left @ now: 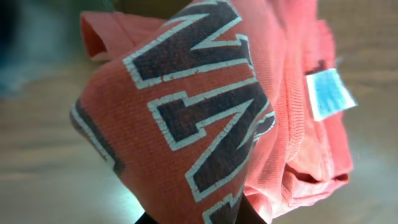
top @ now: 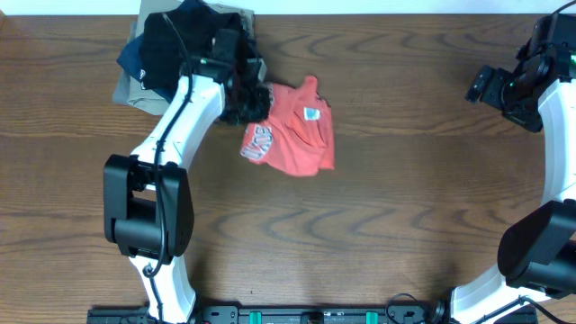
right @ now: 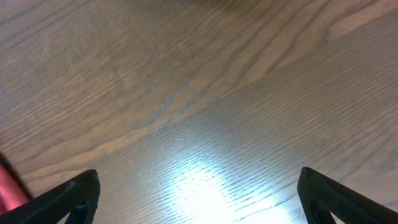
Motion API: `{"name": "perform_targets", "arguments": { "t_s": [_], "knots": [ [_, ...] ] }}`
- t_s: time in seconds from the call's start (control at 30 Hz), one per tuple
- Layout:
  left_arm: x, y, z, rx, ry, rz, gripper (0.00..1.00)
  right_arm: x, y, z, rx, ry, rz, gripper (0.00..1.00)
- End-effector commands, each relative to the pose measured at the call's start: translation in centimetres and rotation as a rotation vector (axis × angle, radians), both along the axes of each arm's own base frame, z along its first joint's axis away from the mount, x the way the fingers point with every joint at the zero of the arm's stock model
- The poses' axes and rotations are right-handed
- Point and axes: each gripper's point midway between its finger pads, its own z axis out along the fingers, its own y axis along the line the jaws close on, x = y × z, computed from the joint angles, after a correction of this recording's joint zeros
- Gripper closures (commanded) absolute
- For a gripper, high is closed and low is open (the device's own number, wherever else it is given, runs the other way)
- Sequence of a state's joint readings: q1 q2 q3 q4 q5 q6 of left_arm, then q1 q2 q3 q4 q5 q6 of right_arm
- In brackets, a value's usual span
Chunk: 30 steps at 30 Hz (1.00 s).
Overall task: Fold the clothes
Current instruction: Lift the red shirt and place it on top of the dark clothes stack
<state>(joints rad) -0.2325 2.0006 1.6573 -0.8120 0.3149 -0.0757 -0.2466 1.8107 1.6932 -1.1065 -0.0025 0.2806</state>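
Coral shirt (left: 205, 124) fills the left wrist view, bunched up right at the lens, with block lettering and a pale blue tag (left: 329, 93) facing the camera. Left gripper (top: 252, 101) sits at the shirt's left edge. Its jaws are closed on the cloth; probably pinching an edge to lift it. Shirt hangs crumpled from the left gripper, centre-left over the table, just beside the pile, not folded yet. Right gripper (right: 199, 177) is spread wide and holds nothing, over bare wood at the far right, well apart from the shirt. Likely parked to keep clear. Table (right: 186, 93) is dark wood grain with a glare patch under the right wrist. Far corner behind the left arm: pile of dark clothes (top: 180, 40) on a tan garment (top: 135, 90), waiting.
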Motion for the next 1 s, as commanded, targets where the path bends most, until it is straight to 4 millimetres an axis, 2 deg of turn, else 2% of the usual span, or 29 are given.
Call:
{"name": "perform_targets", "arguments": {
  "t_s": [0.0,0.17,0.4,0.53,0.77,0.97],
  "knots": [
    [2.7,1.9,4.6,0.08,-0.166,-0.007,0.94,0.0,-0.2,0.0,-0.011,0.003,0.0,0.01],
    [4.9,2.5,8.2,0.071,-0.269,0.006,0.94,0.0,-0.2,0.0,-0.011,0.003,0.0,0.01],
    [7.1,3.8,12.7,0.109,-0.399,0.032,0.94,0.0,-0.2,0.0,-0.011,0.003,0.0,0.01],
    [8.1,3.9,14.9,0.12,-0.472,0.032,0.94,0.0,-0.2,0.0,-0.01,0.003,0.0,0.01],
    [9.9,5.5,16.6,0.161,-0.562,0.089,0.94,0.0,-0.2,0.0,-0.011,0.003,0.0,0.01],
    [11.4,8.7,17.8,0.167,-0.618,0.157,0.94,0.0,-0.2,0.0,-0.01,0.003,0.0,0.01]
  ]
}}
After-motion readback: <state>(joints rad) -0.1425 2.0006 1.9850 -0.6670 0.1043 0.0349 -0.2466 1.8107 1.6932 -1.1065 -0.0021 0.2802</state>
